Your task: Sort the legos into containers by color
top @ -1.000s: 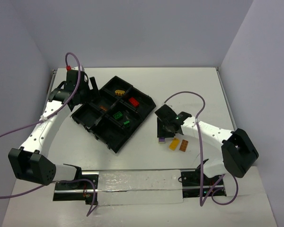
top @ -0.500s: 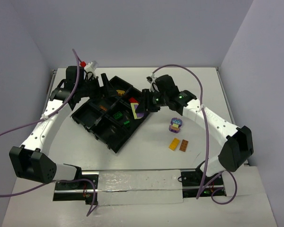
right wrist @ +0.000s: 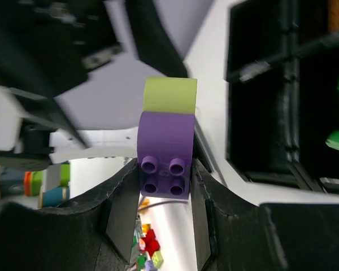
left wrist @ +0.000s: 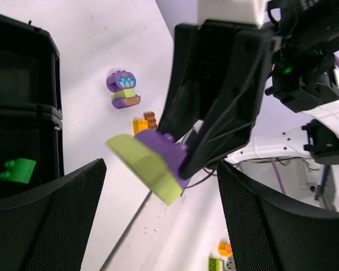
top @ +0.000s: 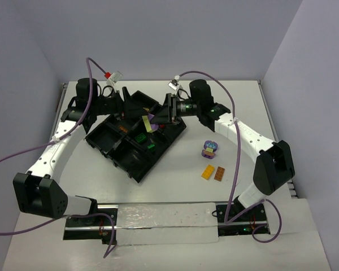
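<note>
Carrying step: right gripper (right wrist: 165,189) clamps purple-lime brick (right wrist: 165,149); tray (top: 131,165) beneath. Left gripper (left wrist: 161,226) apart, empty. Next, judged: left gripper closes on the brick.

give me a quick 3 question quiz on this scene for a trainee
1. True or false: the right gripper is shut on a purple and lime piece.
2. Which two lie side by side on the table, right of the tray? A) orange-yellow brick and brown brick B) red and green C) two lime
3. Fill in: the rounded purple piece lies on the ____.
Key: 1 true; 2 A; 3 table
</note>
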Controlling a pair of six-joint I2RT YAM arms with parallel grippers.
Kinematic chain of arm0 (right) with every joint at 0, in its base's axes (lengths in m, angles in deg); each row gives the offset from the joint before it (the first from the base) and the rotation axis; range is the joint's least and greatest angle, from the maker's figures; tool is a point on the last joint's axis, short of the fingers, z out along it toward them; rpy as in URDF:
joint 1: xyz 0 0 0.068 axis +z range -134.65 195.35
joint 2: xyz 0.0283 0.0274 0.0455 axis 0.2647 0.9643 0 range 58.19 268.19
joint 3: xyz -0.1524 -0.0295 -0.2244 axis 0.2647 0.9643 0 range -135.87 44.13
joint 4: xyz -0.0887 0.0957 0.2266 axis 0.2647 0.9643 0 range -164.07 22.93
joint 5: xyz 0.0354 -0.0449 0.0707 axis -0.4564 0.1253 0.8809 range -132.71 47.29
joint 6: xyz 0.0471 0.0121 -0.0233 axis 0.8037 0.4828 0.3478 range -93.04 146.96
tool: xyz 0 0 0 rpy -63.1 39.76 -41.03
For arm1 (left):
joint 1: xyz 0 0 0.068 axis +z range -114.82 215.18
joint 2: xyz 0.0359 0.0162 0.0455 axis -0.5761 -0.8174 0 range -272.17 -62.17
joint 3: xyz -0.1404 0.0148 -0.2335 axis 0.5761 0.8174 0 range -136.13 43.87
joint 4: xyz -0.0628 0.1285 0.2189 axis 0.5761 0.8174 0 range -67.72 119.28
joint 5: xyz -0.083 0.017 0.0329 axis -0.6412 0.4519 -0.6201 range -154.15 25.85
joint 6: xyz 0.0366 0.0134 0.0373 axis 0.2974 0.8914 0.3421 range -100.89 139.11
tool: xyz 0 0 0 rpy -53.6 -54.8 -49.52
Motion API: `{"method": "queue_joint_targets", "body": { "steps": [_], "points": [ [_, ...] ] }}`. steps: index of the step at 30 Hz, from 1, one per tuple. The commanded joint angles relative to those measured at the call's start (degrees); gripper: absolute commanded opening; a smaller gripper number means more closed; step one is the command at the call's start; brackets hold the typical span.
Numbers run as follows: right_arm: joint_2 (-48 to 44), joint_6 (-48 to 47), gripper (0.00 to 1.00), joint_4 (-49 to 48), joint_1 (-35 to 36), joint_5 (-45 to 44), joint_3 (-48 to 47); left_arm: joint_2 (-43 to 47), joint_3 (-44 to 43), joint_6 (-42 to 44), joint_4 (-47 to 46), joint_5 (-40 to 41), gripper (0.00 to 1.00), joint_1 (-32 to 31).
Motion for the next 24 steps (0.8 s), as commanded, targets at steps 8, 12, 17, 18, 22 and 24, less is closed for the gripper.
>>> {"method": "queue_joint_targets", "body": {
  "steps": [8,12,17,18,22,24],
  "points": [
    [4.29,14.15,0.0,-22.3,-1.62,8.15,-2.0,1.3,3.34,-5.29,-9.99,-7.84,0.86,4.79],
    [5.61,17.7,0.0,-27.37,-1.79,9.51,-2.45,1.92,8.03,-13.57,-22.83,-10.89,0.85,5.64],
    [7.2,22.27,0.0,-32.74,-2.12,10.9,-2.33,1.83,11.48,-20.02,-32.81,-12.83,0.79,7.19],
    [7.4,22.93,0.0,-34.32,-2.12,11.23,-2.27,1.75,12.01,-21.12,-33.78,-12.97,0.79,7.19],
    [8.43,24.57,0.0,-36.44,-2.12,12.55,-2.95,1.19,13.87,-24.61,-39.69,-13.03,0.79,7.45],
    [9.17,25.47,0.0,-37.44,-2.16,13.3,-3.52,0.93,14.44,-28.11,-44.79,-12.85,0.79,7.73]
  ]
}}
